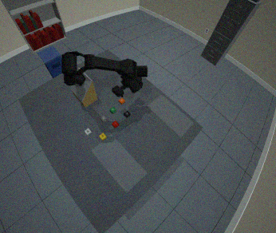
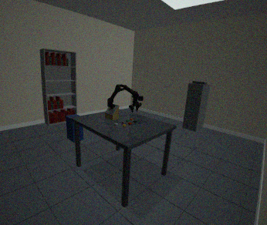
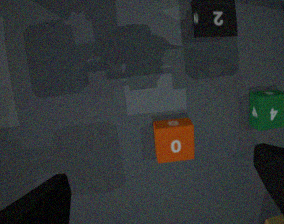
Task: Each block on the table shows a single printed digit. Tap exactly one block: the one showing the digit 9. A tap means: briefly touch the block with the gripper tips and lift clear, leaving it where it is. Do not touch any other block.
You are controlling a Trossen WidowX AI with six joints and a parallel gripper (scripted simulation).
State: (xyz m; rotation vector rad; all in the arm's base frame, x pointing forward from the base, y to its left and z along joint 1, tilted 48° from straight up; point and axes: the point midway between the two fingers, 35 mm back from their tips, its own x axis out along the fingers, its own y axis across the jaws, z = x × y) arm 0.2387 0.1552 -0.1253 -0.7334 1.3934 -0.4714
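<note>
My gripper (image 1: 124,90) (image 2: 134,110) (image 3: 164,171) is open and empty, raised above the table. In the wrist view its fingers stand wide apart, with an orange block (image 3: 174,142) (image 1: 121,100) showing 0 below and between them. A green block (image 3: 268,111) (image 1: 112,110) shows 4, and a black block (image 3: 215,19) (image 1: 127,114) shows 2. A grey block (image 1: 104,118) lies beside the green one in the top view; its digit cannot be read. A red block (image 1: 115,124), a yellow block (image 1: 102,136) and a white block (image 1: 88,131) have unreadable digits there. No 9 is readable now.
A tan-and-white angled box (image 1: 90,96) (image 2: 112,115) stands on the table (image 1: 59,148) (image 2: 146,135) near the arm's base. Lighter rectangular patches show on the table top. A blue box (image 1: 51,61) (image 2: 74,129), a bookshelf and a tall cabinet stand beyond the table.
</note>
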